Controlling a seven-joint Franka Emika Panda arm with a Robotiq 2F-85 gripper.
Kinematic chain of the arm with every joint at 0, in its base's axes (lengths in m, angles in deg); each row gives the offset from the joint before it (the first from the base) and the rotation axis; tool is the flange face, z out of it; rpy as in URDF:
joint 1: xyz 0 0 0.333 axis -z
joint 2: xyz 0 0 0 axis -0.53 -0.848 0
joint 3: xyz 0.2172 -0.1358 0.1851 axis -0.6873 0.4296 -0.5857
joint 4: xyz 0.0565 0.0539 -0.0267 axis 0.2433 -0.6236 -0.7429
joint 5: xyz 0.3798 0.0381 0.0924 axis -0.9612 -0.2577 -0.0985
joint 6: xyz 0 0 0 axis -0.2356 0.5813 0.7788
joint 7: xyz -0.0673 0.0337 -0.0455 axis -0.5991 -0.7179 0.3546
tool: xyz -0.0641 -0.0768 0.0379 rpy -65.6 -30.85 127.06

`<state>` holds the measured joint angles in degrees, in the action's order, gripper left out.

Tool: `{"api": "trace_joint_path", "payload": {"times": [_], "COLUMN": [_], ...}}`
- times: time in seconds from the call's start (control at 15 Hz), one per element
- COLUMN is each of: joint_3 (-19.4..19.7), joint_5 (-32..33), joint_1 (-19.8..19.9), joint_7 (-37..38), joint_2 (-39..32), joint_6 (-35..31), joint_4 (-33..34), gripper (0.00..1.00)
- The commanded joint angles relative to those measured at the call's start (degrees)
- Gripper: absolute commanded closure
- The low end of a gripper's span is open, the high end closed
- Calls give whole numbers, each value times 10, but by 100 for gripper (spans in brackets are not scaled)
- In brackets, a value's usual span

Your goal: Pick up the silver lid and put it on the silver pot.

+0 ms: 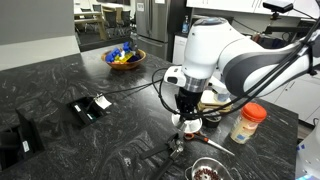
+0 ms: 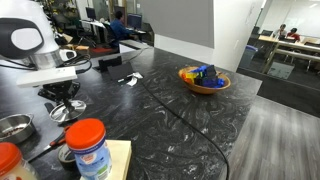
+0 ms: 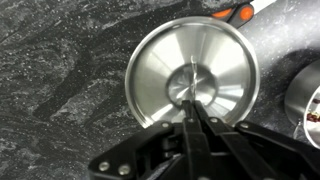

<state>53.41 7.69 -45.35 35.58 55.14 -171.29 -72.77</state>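
The silver lid [image 3: 190,70] fills the middle of the wrist view, round and shiny above the dark stone counter. My gripper [image 3: 195,98] is shut on its small centre knob. In both exterior views the gripper [image 1: 188,116] [image 2: 62,100] points straight down with the lid [image 1: 190,124] under its fingers. The lid is off the counter. The silver pot [image 1: 207,171] [image 2: 12,127], with low walls and a dark inside, stands apart from the lid. Its rim shows at the right edge of the wrist view [image 3: 310,105].
A bottle with an orange cap [image 1: 250,122] [image 2: 88,146] stands near the gripper. A wooden bowl of colourful things [image 1: 125,58] [image 2: 205,78] sits far off. A cable [image 1: 130,88] crosses the counter, with black boxes [image 1: 90,107] beside it. A dark-handled utensil [image 1: 176,148] lies near the pot.
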Motion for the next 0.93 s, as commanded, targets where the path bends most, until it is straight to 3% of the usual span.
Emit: {"api": "trace_joint_path", "payload": {"times": [0.0,0.53,0.6,0.87], "joint_3": [-7,-16,-15,-18], "joint_5": [-20,-57,-46,-48], "joint_1": [-11,-49,-45,-50], "joint_7": [-36,-119,-90,-100], "joint_2": [35,52,47,46], "joint_6": [-19,-33,-17,-20], "joint_4": [-39,-62,-52,-55], "gripper": [99,99,96,96]}}
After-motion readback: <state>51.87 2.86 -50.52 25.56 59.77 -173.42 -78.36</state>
